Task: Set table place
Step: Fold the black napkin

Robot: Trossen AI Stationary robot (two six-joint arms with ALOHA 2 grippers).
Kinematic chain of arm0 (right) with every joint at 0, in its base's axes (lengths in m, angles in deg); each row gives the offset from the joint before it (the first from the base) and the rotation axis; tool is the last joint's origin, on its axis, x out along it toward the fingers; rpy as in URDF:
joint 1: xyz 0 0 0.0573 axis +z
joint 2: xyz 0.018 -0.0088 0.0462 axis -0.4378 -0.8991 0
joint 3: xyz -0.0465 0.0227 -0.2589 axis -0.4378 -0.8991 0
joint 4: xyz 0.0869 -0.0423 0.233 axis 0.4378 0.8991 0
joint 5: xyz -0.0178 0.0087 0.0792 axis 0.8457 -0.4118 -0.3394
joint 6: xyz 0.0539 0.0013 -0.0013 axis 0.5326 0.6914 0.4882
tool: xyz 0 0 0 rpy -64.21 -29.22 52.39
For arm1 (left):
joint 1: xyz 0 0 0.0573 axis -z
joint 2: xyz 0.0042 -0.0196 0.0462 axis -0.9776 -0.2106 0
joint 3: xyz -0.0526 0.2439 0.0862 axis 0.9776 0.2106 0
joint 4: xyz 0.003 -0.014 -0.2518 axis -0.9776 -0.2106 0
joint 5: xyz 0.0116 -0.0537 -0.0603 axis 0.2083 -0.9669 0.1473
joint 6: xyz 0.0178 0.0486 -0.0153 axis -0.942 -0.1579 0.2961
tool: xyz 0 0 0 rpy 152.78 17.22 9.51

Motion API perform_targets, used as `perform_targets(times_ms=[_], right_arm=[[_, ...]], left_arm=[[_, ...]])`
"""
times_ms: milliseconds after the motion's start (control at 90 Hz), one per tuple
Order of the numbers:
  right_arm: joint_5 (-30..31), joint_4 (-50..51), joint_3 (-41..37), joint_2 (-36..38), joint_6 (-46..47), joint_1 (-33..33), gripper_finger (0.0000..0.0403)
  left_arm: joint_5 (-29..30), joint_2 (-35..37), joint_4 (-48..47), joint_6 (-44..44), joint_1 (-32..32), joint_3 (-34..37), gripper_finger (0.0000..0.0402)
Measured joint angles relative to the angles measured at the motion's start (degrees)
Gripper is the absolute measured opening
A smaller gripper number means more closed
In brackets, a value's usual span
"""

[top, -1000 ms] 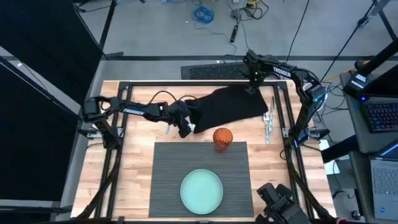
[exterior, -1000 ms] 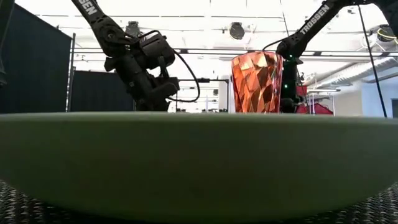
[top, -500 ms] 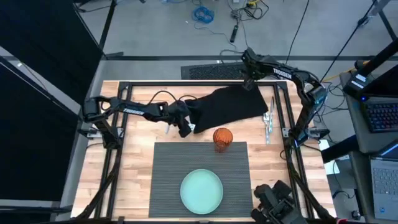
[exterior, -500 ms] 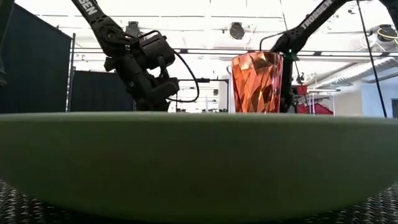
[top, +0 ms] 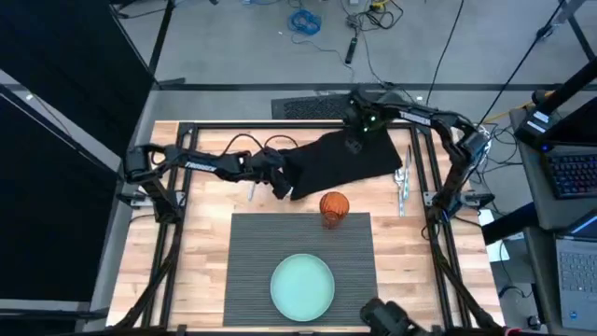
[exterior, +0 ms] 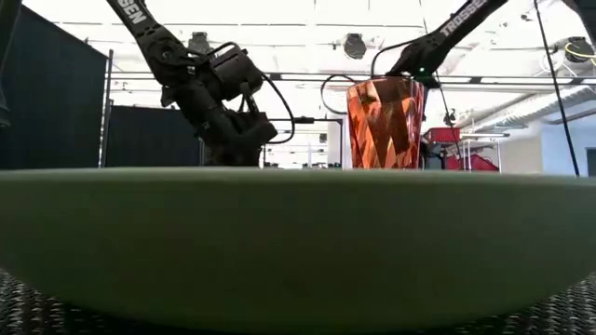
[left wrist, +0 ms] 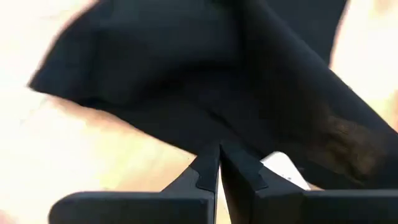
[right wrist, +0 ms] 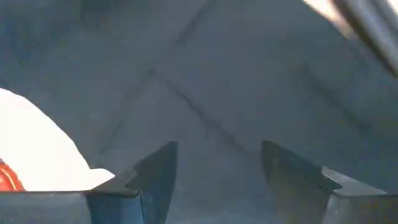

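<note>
Black cloth napkin: left gripper pinched on its left edge | right gripper spread above its far side | I'd grip low before lifting.

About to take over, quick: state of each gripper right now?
Left gripper: shut on the black napkin's edge.
Right gripper: open, holding nothing, over the napkin's far end.

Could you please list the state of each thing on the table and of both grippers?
placemat: flat, holds plate and cup
plate: empty
orange cup: upright
black napkin: crumpled, off the placemat
cutlery: lying on the wood
left gripper: shut on black napkin
right gripper: open above black napkin
</note>
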Motion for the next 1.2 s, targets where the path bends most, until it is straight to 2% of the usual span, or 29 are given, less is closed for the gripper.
perform_targets(times_ms=[378,556,767,889,1000,1200], right_arm=[[0.3,-2.7,0.0,-9.6,2.4,4.8,0.0215],[0.6,-1.5,0.3,-11.5,2.2,8.0,0.0215],[-7.4,1.5,-0.1,-10.4,1.7,12.9,0.0215],[-5.1,1.2,0.0,-10.2,1.3,14.1,0.0215],[0.5,0.6,0.0,-10.1,2.1,13.8,0.0215],[1.1,-0.4,0.0,-10.1,2.8,11.5,0.0215]], left_arm=[[0.0,0.0,0.0,0.1,-1.0,0.0,0.0],[-0.4,0.0,-1.5,-0.3,-1.0,0.0,0.0],[-0.6,0.0,-3.8,-0.8,-1.0,0.0,0.0],[-0.6,0.0,-3.5,-1.1,-1.0,0.0,0.0],[-0.7,0.0,-3.6,-1.6,-1.0,0.0,0.0],[-0.7,0.0,-3.6,-2.1,-1.0,0.0,0.0]])
